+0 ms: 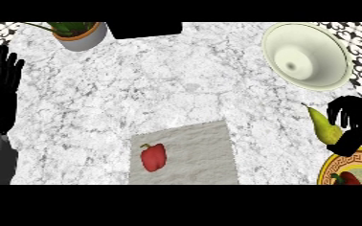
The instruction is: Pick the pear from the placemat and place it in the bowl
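Note:
A yellow-green pear (323,125) hangs at the right edge of the head view, off the placemat, with my right hand (348,126) curled round its lower end. The cream bowl (307,56) stands at the back right, tilted toward me, above the pear in the view. The grey placemat (184,152) lies at the front centre and carries a red bell pepper (153,157). My left hand (9,85) rests open at the left edge, fingers up.
A potted plant (78,32) stands at the back left, with a black object (147,29) beside it at the back edge. A yellow patterned plate (345,171) with something red on it shows at the front right corner, just under my right hand.

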Tool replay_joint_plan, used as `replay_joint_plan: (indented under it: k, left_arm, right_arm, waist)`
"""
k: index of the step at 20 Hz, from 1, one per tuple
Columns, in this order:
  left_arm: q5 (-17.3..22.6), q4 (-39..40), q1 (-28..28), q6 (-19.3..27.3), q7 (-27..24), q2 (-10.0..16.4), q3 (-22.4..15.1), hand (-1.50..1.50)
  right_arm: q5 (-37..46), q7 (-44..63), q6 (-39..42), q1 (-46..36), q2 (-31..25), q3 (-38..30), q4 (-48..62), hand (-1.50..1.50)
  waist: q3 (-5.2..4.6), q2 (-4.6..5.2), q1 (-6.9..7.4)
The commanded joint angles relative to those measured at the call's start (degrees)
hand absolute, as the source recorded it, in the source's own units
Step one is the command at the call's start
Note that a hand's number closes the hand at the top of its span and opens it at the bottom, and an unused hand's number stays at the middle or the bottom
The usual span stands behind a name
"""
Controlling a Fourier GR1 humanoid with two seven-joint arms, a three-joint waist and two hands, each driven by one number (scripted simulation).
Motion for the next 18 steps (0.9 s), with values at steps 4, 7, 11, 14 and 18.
replay_joint_plan:
  k: [4,7,11,14,18]
  left_arm:
    - [0.75,-0.96,1.14,-0.26,-0.02,-0.32,0.4,0.0]
    - [1.88,-2.02,0.11,-1.72,0.64,0.54,0.48,0.0]
    - [1.43,-2.47,0.54,-2.19,0.71,0.26,-0.54,0.0]
    - [0.93,-2.99,0.33,-2.01,1.59,-0.26,-1.64,0.0]
    - [0.04,-1.44,-1.9,-1.8,0.55,-1.17,-2.81,0.0]
  right_arm:
    - [-3.16,-19.35,-7.31,5.72,-19.38,-15.65,12.42,1.5]
    - [-4.39,-26.0,-11.82,6.04,-23.98,-21.7,19.97,1.5]
    - [-7.66,-39.45,-14.5,8.05,-28.91,-28.12,28.82,1.5]
    - [-12.09,-49.69,-11.6,6.92,-31.51,-32.45,33.59,1.5]
    - [-13.76,-58.35,-10.39,3.76,-35.28,-35.56,39.34,1.5]
  waist:
    - [0.37,0.59,0.41]
    - [0.31,0.8,2.85]
    - [0.21,0.7,4.04]
    - [0.07,0.58,5.26]
    - [-0.04,1.01,6.7]
